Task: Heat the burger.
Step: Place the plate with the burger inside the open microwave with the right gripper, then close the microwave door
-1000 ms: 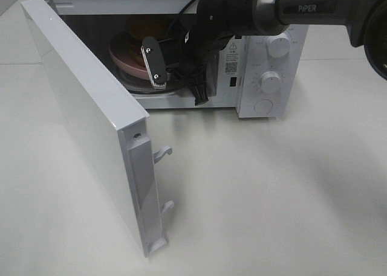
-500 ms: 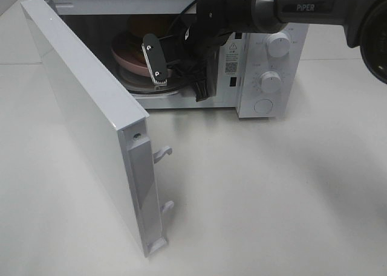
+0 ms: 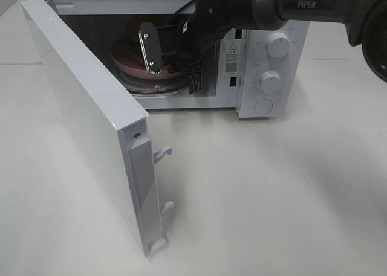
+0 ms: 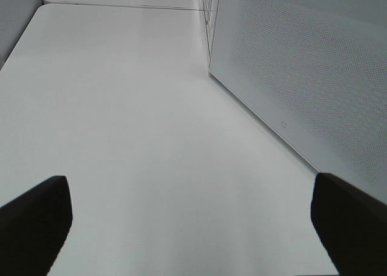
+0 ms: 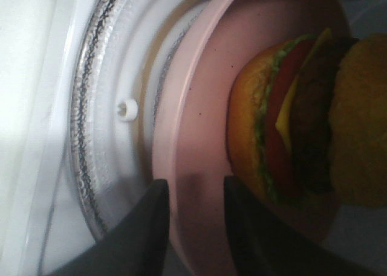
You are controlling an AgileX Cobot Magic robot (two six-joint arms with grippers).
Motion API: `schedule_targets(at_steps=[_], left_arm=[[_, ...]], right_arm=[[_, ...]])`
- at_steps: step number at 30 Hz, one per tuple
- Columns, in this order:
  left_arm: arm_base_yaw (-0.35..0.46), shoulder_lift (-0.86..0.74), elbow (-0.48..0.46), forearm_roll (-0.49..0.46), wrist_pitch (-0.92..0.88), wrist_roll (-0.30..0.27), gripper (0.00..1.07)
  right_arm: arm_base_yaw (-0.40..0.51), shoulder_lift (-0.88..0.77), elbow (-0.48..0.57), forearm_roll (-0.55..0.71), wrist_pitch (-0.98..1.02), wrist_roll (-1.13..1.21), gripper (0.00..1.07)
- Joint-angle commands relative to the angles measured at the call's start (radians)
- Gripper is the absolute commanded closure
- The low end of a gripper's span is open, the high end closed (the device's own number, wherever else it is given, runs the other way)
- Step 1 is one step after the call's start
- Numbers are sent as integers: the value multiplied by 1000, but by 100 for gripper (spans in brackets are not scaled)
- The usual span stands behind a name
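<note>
here, in the overhead view, a white desk (image 3: 272,185) fills the frame and carries a white microwave (image 3: 290,95) across the upper middle. its door (image 3: 78,101) stands wide open toward the lower left, with two latch hooks showing on its free edge. the right arm (image 3: 302,7) enters from the upper right and reaches into the cavity. inside, a glass turntable (image 3: 151,86) bears a pink round plate (image 3: 128,63). the burger (image 5: 302,113) sits on that plate, upper centre-left of the overhead frame; the right wrist view shows its bun, dark patty and red and yellow layers side-on. the right gripper (image 5: 195,185) has its jaws apart, one on each side of the plate's rim, with bare plate showing between them. the left gripper (image 4: 193,221) hangs over bare desk near a white dotted panel (image 4: 302,77), jaws spread wide with nothing between them. two knobs (image 3: 278,45) and a round button (image 3: 264,105) sit on the microwave's panel, right of centre.
</note>
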Motion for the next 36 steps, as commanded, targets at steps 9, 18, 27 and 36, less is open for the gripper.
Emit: schedule_targets(at_steps=[9,18,27,36], left_arm=[[1,-12,3,-5,-16,-4,4],[1,-12,3,-5,-16,-4,4],[1,-12,3,-5,-16,-4,4],[1,-12,3,-5,-16,-4,4]], right_arm=[[-2,-50,47,-34,-22,62,69],[-5,-141,215,-53,-121,63,63],[-4,-236,368,-49,-216,150,32],[-2,-345,511,-105,-257,216,19]])
